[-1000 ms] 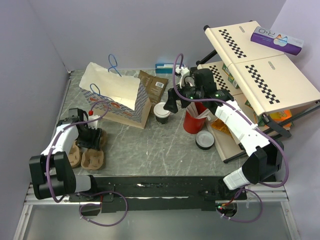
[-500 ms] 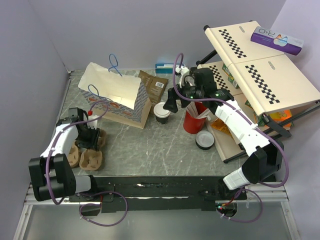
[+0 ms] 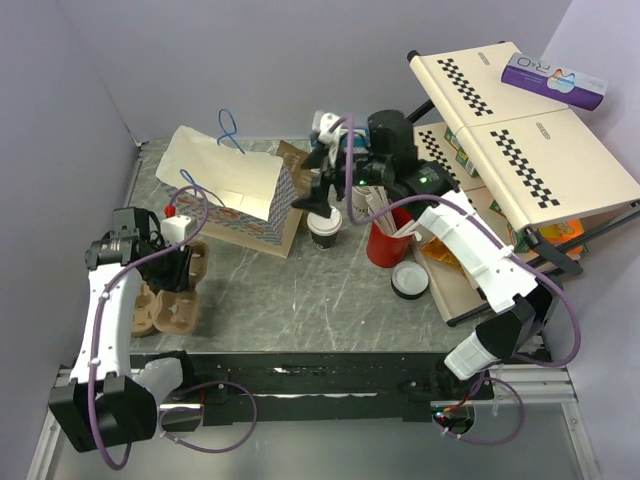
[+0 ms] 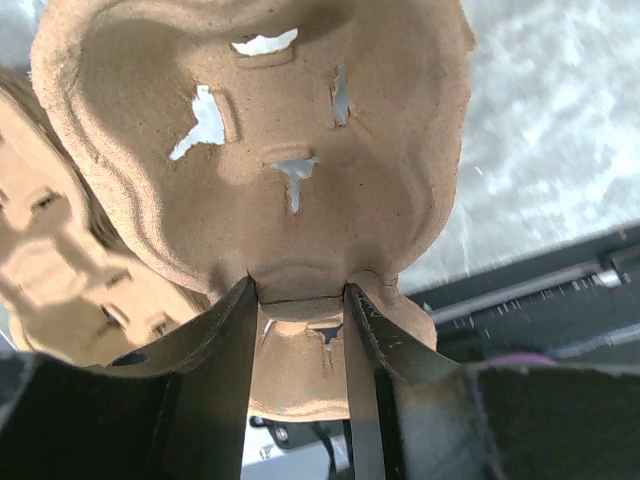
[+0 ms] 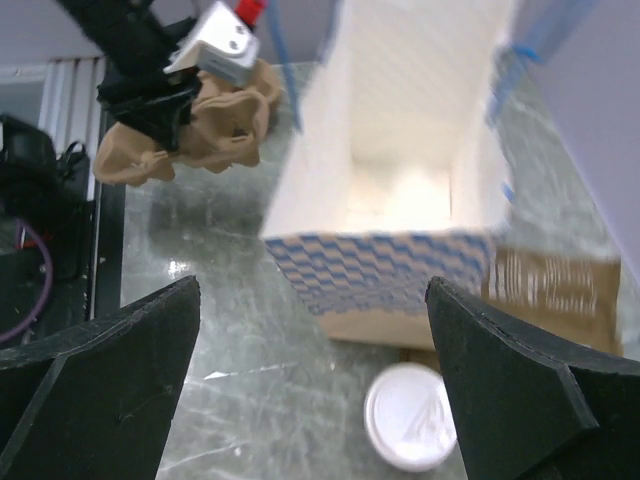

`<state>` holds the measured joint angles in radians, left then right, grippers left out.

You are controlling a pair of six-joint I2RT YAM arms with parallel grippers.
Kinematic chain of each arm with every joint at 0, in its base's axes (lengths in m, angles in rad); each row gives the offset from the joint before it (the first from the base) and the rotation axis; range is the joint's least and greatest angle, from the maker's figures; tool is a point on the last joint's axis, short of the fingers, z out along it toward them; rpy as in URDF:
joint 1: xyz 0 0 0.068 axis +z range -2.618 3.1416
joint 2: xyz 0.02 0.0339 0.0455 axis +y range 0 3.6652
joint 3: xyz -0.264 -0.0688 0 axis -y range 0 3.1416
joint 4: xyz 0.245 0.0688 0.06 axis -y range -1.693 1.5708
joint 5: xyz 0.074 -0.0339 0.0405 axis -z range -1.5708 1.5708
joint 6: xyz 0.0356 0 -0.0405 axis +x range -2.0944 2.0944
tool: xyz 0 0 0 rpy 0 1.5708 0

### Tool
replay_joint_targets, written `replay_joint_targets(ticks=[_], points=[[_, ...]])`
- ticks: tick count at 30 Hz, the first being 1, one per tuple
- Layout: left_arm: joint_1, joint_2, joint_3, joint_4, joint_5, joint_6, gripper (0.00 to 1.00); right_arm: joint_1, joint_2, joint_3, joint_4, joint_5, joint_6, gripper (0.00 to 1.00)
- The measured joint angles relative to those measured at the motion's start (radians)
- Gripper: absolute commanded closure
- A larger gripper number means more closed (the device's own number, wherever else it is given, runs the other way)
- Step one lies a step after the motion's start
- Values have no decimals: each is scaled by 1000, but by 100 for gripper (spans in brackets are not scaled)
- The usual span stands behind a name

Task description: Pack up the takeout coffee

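**A:** What has changed since a second ago?

**B:** Both arms. The left arm [image 3: 105, 300] has risen beside the white paper bag with blue rope handles and a blue-check side [image 3: 240, 190]. It has taken a brown moulded-pulp cup carrier [image 4: 270, 160] up from the grey marbled table [image 3: 300, 300]. The right arm [image 3: 470, 250] has swung toward the bag.

**A:** Any writing?

**B:** A purple box [image 3: 555, 80] lies on the cream checker-striped boards [image 3: 570, 170], well right of the bag. It shows pale letters, something like "R" and "O"; the rest is too small to read. A white barcode label sits on the flat brown paper sack [image 3: 305, 165] behind the bag.

**A:** And the grippers?

**B:** The left gripper [image 4: 300, 295] is clamped across the carrier's narrow middle, one finger on each side of it. A second pulp carrier [image 4: 50, 270] lies below it. The right gripper [image 5: 312, 290] is spread wide, holding nothing, above the bag's checked side. The takeout coffee, a small dark paper cup with a round white lid [image 5: 410, 430], stands on the table just beside that side, untouched.
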<state>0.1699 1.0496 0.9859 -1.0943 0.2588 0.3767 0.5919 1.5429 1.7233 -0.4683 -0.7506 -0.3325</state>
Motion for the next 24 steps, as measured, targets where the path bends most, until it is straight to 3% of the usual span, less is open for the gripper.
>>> replay_joint_targets(ticks=[5, 10, 16, 20, 24], points=[[14, -77, 61, -97, 8, 14, 99, 142, 21, 2, 31, -6, -122, 1], [32, -206, 205, -142, 5, 8, 99, 264, 140, 85, 79, 24, -187, 1], [32, -287, 468, -142, -46, -24, 99, 285, 269, 134, 99, 57, -218, 1], [32, -252, 703, -30, -114, -52, 99, 275, 275, 122, 158, 66, -169, 1], [32, -217, 789, 111, -136, -86, 99, 246, 259, 134, 274, 126, -99, 1]])
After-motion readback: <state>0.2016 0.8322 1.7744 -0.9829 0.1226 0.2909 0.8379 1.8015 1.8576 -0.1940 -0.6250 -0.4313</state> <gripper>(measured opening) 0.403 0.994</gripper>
